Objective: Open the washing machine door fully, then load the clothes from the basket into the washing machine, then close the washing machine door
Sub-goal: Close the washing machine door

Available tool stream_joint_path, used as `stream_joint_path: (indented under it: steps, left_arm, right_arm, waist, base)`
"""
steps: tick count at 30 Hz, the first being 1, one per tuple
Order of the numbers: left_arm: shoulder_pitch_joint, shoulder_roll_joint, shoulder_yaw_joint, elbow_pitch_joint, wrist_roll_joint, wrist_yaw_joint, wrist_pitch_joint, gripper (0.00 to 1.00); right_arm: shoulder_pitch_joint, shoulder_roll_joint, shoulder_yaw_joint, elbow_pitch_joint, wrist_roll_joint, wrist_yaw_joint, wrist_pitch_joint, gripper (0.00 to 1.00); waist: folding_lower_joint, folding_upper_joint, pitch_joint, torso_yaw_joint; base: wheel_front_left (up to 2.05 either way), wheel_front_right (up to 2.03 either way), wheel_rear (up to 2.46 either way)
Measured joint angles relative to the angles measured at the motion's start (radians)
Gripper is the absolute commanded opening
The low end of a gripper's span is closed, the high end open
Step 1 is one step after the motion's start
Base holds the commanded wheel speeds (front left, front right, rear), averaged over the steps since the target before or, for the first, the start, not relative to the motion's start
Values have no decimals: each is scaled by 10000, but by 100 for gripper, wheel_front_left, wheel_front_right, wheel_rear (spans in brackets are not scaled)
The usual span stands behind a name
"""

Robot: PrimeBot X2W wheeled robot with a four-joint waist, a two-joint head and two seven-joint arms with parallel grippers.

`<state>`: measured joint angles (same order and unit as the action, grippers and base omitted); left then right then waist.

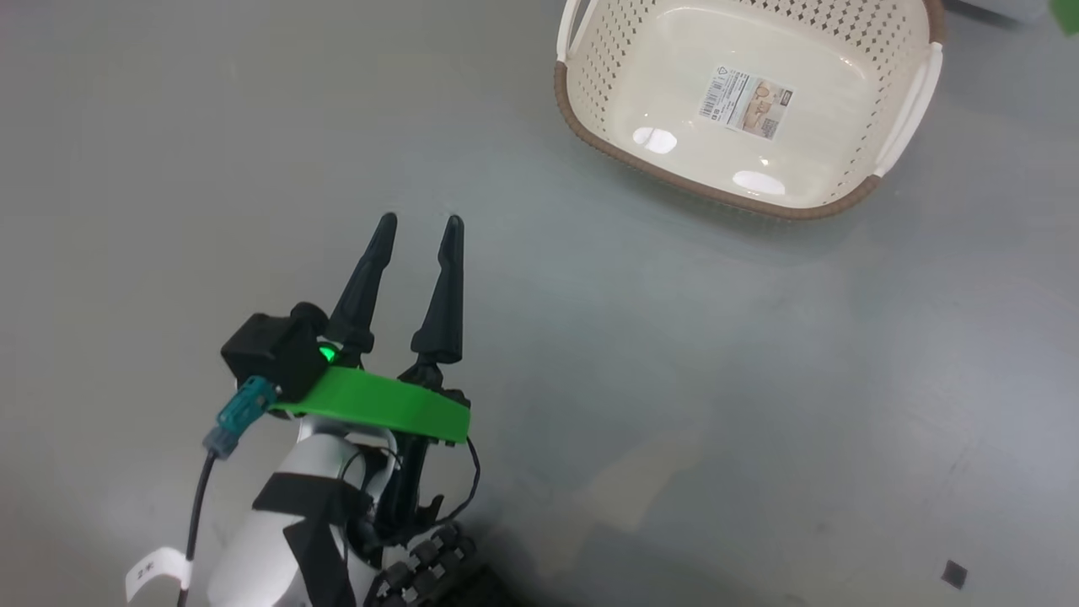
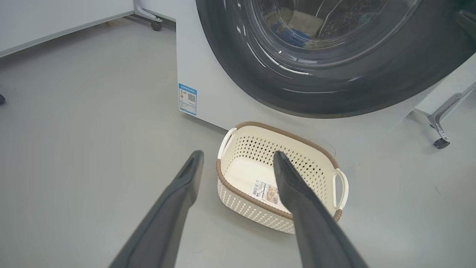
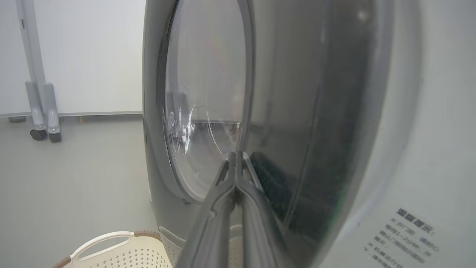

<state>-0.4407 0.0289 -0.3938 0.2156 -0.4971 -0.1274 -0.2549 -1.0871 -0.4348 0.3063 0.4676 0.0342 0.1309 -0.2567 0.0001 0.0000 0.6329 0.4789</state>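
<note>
Cream basket (image 1: pixel 700 192) on the grey floor (image 1: pixel 169 126), upper right; left gripper (image 1: pixel 419 221) lower left, jaws spread apart. Jaws pressed together, the right gripper (image 3: pixel 234 153) sits at the washing machine door (image 3: pixel 297 111).

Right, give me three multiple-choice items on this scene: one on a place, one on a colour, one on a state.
1. Where does the basket stand?
A) on the floor before the washing machine
B) on a shelf
C) inside the drum

2. What colour is the basket's rim?
A) blue
B) brown
C) red

3. How are the left gripper's fingers?
A) spread apart, holding nothing
B) shut on a cloth
C) shut on a handle

Answers:
1 A: the left wrist view shows it on the grey floor by the white front.
2 B: the woven-look rim is brown above cream walls.
3 A: a clear gap lies between the two dark fingers.
</note>
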Motion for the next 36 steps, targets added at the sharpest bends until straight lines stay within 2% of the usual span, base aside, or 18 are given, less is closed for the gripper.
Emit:
stream_joint_path:
  steps: [11, 17, 20, 26, 31, 36]
  left_arm:
    - [-121, -25, -132, -8, -153, 0, 0, 100]
    - [-206, -38, -299, -8, -326, 0, 0, 100]
    - [-277, -42, -311, -8, -422, 0, 0, 100]
    - [-277, -44, -309, 15, -462, 0, 0, 100]
    - [-267, -44, -234, 121, -443, 0, 0, 100]
    - [-258, -46, -50, 297, -171, 0, 0, 100]
  right_arm:
    - [-1521, -309, 132, 1026, -637, 15, -2, 0]
    - [-2182, -274, -307, 1605, -1269, 90, -58, 0]
    - [-2252, -153, -543, 1678, -1795, 144, -88, 0]
    - [-2273, 180, -934, 1925, -2119, 146, -73, 0]
    - [-2248, 355, -997, 1946, -2100, 132, -71, 0]
    - [-1569, 410, -1012, 1632, -1835, 38, -69, 0]
  waist:
    - [0, 0, 347, 222]
    - [-1, 0, 515, 336]
    - [-1, 1, 546, 392]
    - [0, 0, 475, 423]
    - [0, 1, 279, 308]
    - [0, 0, -102, 96]
  base:
    - [0, 0, 0]
    - [0, 0, 0]
    - [0, 0, 0]
    - [0, 0, 0]
    - [0, 0, 0]
    - [0, 0, 0]
